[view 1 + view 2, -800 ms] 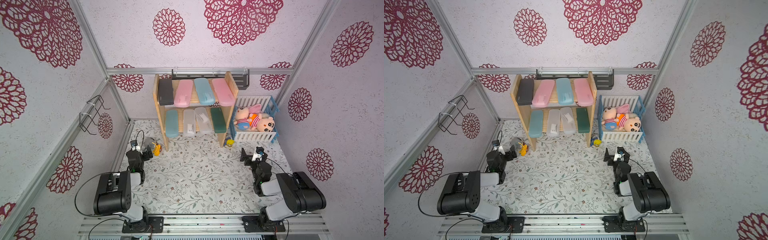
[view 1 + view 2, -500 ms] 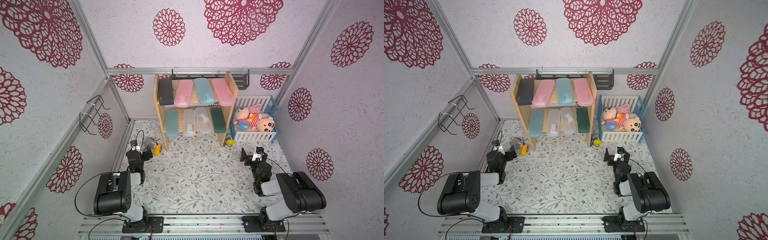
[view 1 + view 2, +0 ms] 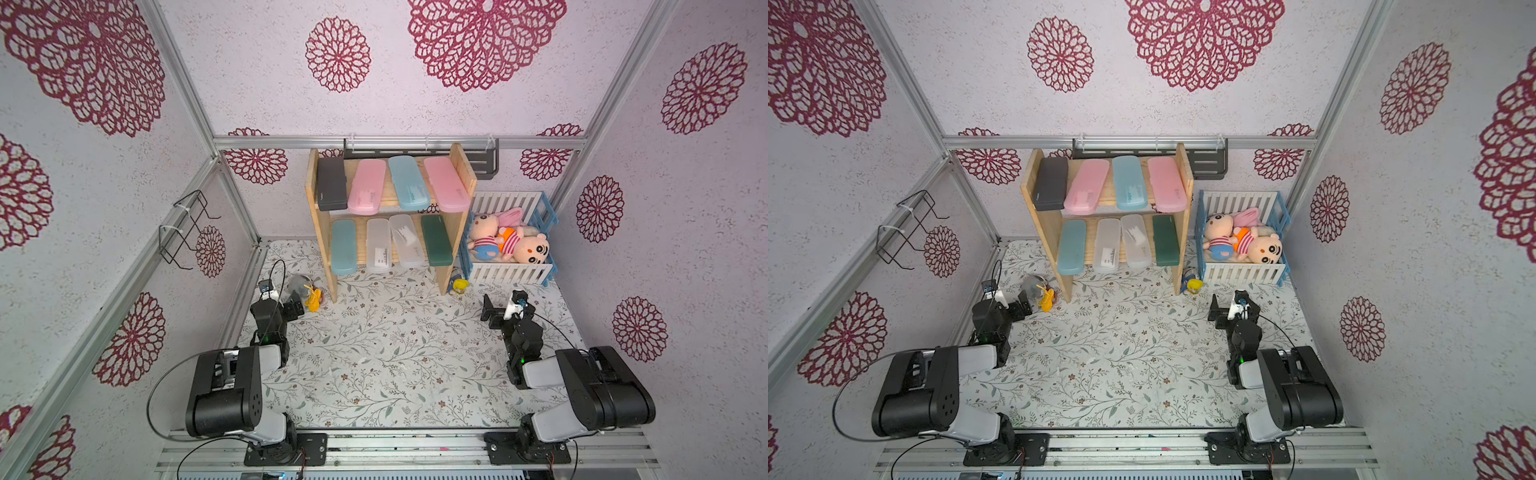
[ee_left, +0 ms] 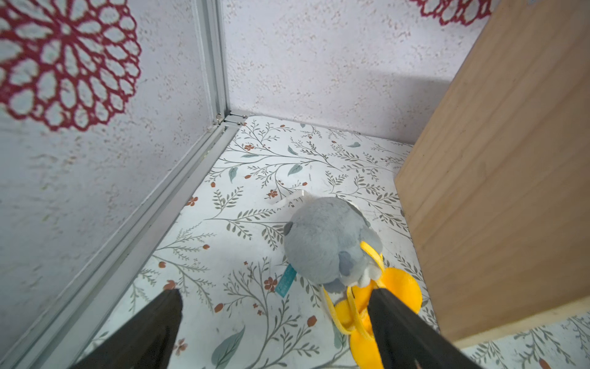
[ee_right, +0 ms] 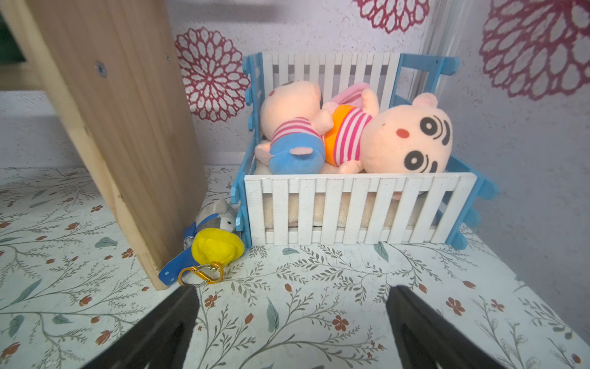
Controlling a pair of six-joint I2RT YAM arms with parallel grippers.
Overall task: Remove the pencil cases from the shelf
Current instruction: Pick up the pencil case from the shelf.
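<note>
Your left gripper (image 4: 274,295) stands wide open, empty, a grey plush (image 4: 325,239) just ahead; your right gripper (image 5: 292,290) is open and empty too, facing the crib (image 5: 351,207); all eight cases (image 3: 409,183) lie on the shelf (image 3: 464,174), four per board.

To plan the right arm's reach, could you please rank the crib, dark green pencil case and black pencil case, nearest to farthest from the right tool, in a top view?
1. crib, just ahead of the right tool.
2. dark green pencil case, lower board, right end.
3. black pencil case, upper board, left end.
</note>
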